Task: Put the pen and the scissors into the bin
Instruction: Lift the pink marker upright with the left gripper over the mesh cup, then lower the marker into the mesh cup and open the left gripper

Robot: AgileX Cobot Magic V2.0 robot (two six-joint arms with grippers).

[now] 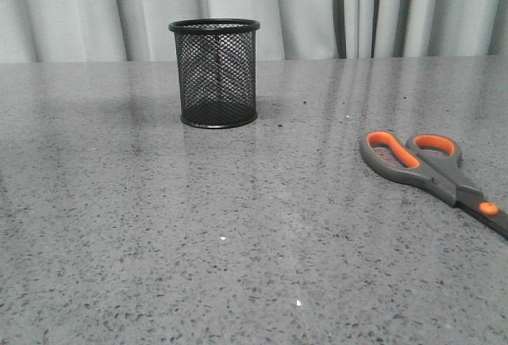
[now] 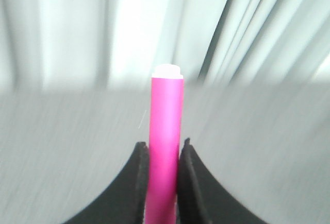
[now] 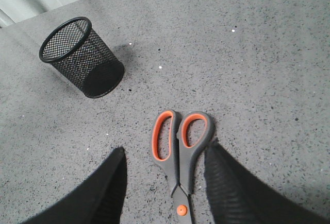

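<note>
One black wire-mesh bin (image 1: 214,73) stands upright on the speckled grey table (image 1: 159,242), one pair of grey, orange-lined scissors (image 3: 179,154) lies flat beyond the right gripper's (image 3: 165,183) wide-spread fingers, and the left gripper (image 2: 163,175) clamps one magenta-pink pen (image 2: 166,131).

The bin (image 1: 214,73) stands upright and alone on the worktop (image 1: 159,242), its mouth open, bare surface on every side. The scissors (image 1: 432,169) lie flat, well apart from it, handles toward the bin, and they sit beyond the right end effector's (image 3: 165,183) spread fingers.
</note>
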